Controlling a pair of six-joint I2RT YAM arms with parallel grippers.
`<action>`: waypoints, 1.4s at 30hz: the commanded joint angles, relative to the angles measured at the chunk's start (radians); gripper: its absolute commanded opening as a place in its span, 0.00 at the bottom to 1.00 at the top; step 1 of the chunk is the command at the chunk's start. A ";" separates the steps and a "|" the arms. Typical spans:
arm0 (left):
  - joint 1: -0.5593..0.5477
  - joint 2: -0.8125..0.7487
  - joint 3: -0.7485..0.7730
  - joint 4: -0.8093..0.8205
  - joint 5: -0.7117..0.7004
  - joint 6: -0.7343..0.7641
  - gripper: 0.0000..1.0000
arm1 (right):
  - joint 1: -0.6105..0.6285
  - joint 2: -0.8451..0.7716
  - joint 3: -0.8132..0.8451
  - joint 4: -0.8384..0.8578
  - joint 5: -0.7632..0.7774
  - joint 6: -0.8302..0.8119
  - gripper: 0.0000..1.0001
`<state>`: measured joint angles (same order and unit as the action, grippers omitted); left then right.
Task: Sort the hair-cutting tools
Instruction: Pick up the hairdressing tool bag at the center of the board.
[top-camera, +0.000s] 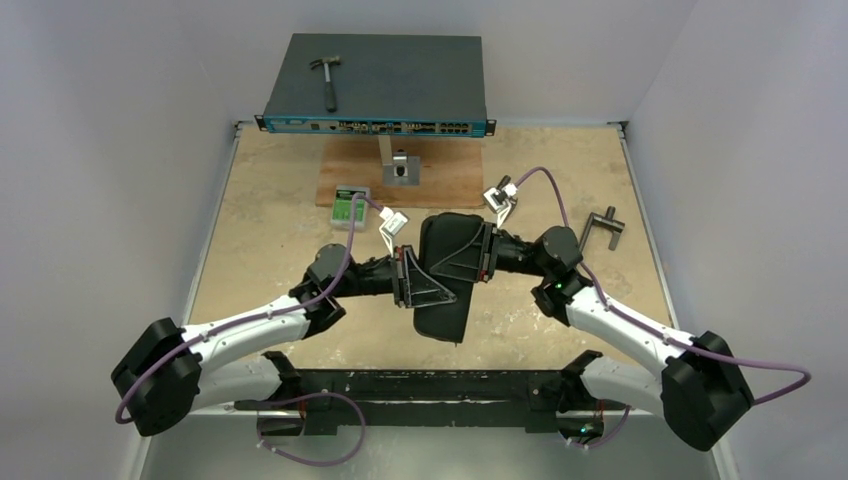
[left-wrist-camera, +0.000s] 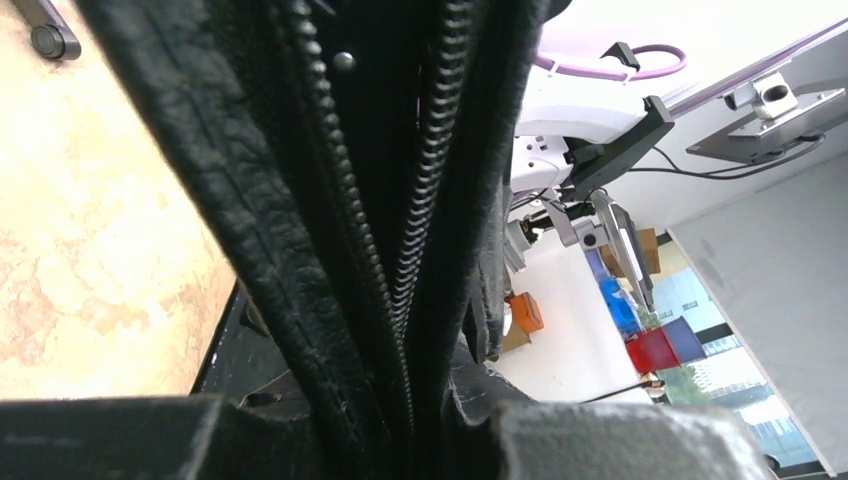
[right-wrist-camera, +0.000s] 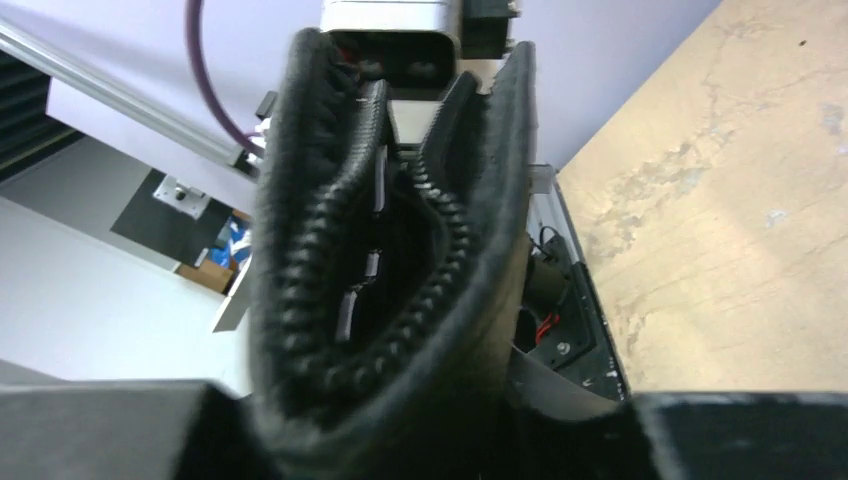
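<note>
Tan marbled table (top-camera: 270, 200) lay between pale walls, and we saw a black pouch (top-camera: 447, 318) at its middle, lifted between both arms. To the pouch's left, the left gripper (top-camera: 435, 290) was clamped on the leather, which filled the space between its fingers in the left wrist view. The right gripper (top-camera: 450, 262) reached in from the pouch's right; its jaws stood apart around the pouch's end, with a gap beside one finger. The zip (right-wrist-camera: 440, 250) gaped, and inside the pouch we noticed slim pieces (right-wrist-camera: 370, 265) tucked along one wall, too dim for us to tell which tools they were. Beyond the pouch sat a switch (top-camera: 380, 80) with a hammer (top-camera: 326, 80) on top. Right of the pouch lay a T-handle tool (top-camera: 603, 228); behind the pouch to its left sat a green box (top-camera: 350, 207).
</note>
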<state>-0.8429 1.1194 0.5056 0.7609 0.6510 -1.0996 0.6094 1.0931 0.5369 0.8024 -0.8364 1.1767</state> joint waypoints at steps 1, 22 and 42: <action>0.017 -0.042 0.083 0.063 -0.015 0.027 0.00 | 0.004 -0.001 0.026 0.055 -0.027 0.000 0.22; -0.025 -0.574 0.040 -0.922 -0.624 0.422 1.00 | -0.048 -0.051 0.074 -0.046 0.379 0.044 0.00; -0.367 -0.303 0.278 -1.009 -0.965 0.616 0.87 | -0.048 -0.054 0.087 -0.110 0.606 0.124 0.00</action>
<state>-1.2011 0.7948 0.7269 -0.2783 -0.2531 -0.5369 0.5636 1.0756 0.5591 0.6506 -0.2714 1.2793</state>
